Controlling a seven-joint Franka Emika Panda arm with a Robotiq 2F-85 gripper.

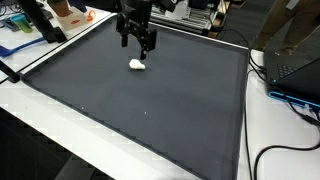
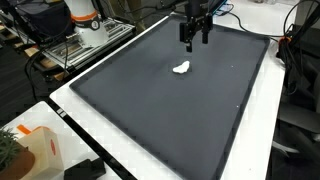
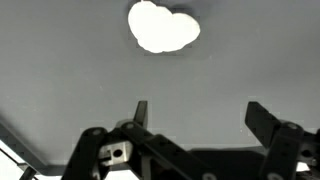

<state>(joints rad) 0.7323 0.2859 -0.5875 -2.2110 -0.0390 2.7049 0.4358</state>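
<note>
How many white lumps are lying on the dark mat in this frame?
1. The white lump lies on the dark mat toward its far edge, close to the open end effector but not touching it. The rest of the mat shows in full, so none seems hidden.

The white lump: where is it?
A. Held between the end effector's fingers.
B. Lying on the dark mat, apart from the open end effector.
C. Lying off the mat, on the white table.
B: in the wrist view the white lump lies on the dark mat, clear of the open end effector.
</note>
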